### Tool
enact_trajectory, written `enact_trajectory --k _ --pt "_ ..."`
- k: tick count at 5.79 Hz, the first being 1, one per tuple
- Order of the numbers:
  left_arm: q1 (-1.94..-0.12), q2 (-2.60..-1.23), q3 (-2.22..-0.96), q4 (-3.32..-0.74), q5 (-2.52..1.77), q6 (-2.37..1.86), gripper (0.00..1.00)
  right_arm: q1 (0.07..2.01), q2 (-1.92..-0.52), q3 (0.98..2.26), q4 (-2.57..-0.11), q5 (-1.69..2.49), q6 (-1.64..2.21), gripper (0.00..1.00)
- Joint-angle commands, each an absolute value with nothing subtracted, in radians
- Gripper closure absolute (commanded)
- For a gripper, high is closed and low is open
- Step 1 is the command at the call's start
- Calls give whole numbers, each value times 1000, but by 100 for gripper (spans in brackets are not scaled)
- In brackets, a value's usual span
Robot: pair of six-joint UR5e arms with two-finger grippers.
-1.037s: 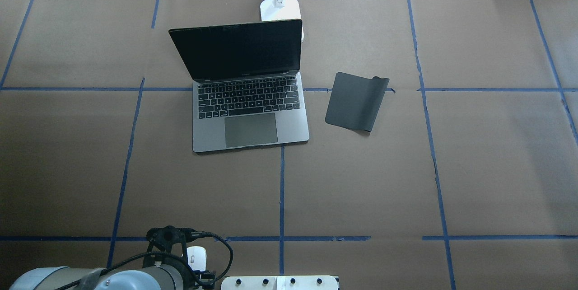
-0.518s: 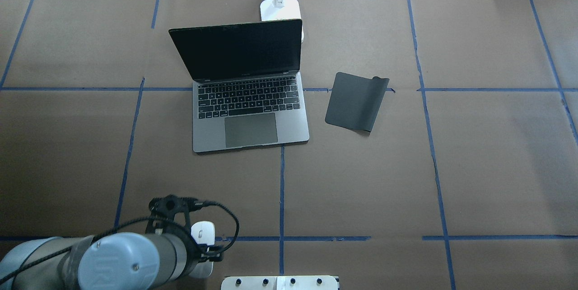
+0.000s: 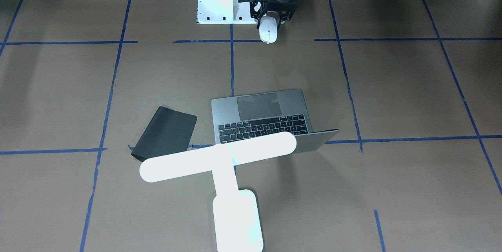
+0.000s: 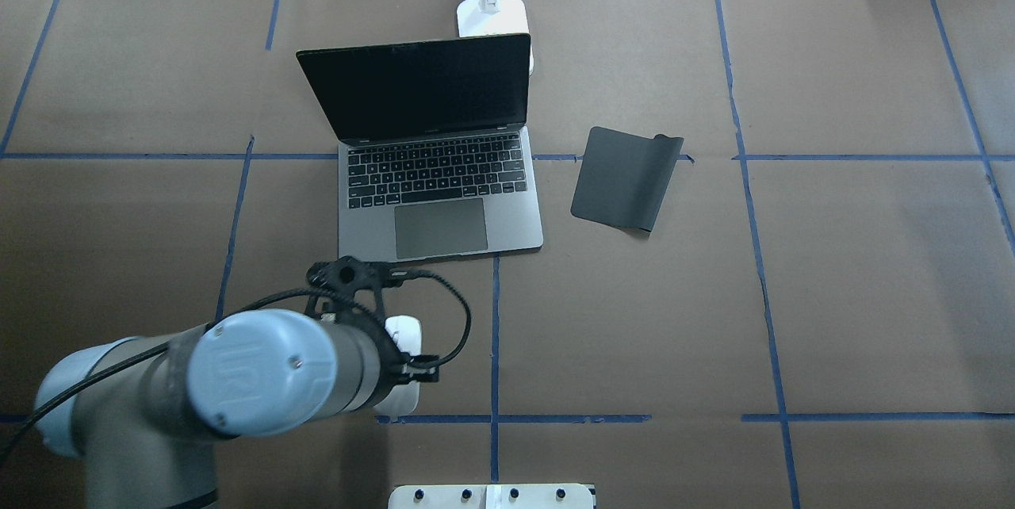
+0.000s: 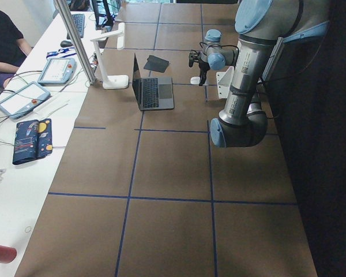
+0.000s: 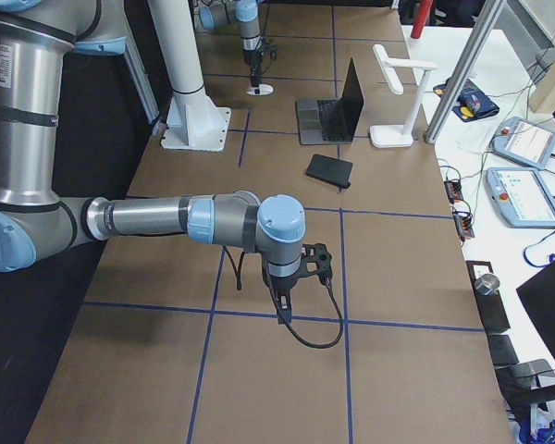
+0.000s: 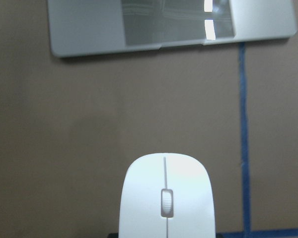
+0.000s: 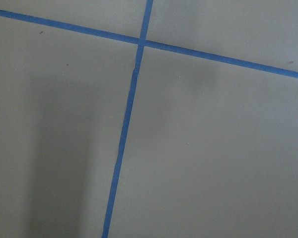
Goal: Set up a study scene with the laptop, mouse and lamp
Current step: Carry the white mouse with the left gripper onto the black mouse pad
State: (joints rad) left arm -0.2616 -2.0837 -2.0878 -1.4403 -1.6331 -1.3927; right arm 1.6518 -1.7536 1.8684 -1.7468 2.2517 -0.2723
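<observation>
The grey laptop (image 4: 440, 200) stands open mid-table, screen dark. Behind it is the white T-shaped lamp (image 3: 219, 157), upright, its base (image 4: 492, 16) at the table's far edge. My left gripper (image 4: 400, 358) is shut on the white mouse (image 4: 406, 331), holding it by its rear over the brown table, a short way before the laptop's front edge. The left wrist view shows the mouse (image 7: 166, 198) pointing at the laptop's front edge (image 7: 159, 47). My right gripper (image 6: 280, 314) hangs low over bare table far to the right; I cannot tell whether it is open or shut.
A black mouse pad (image 4: 622, 180) lies right of the laptop, one corner curled up. A white bolted pedestal (image 4: 492, 495) sits at the near table edge. Blue tape lines cross the brown paper. A person sits at a side bench (image 5: 3, 40) with tablets.
My left arm has carried the mouse forward from beside the pedestal toward the laptop, past the near blue tape line. Laptop, lamp and pad have stayed put.
</observation>
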Motion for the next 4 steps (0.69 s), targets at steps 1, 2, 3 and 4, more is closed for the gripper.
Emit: enact_trajectory --k 1,2,3,4 --pt "-325 -2245 -1917 -1434 -1635 -1343 63 1638 -1743 1855 -1744 2250 -214 0" --pt "-353 -2326 -1816 -1439 -1635 -1339 63 1591 -1738 1853 -1741 2250 -163 0" --pt "-365 -2379 -1745 -1445 -1634 -1310 63 1560 -1667 1800 -1741 2255 -112 0" --pt "-367 -2449 -1665 -1450 -1634 -1309 64 1552 -1628 1745 -1740 2255 -114 0"
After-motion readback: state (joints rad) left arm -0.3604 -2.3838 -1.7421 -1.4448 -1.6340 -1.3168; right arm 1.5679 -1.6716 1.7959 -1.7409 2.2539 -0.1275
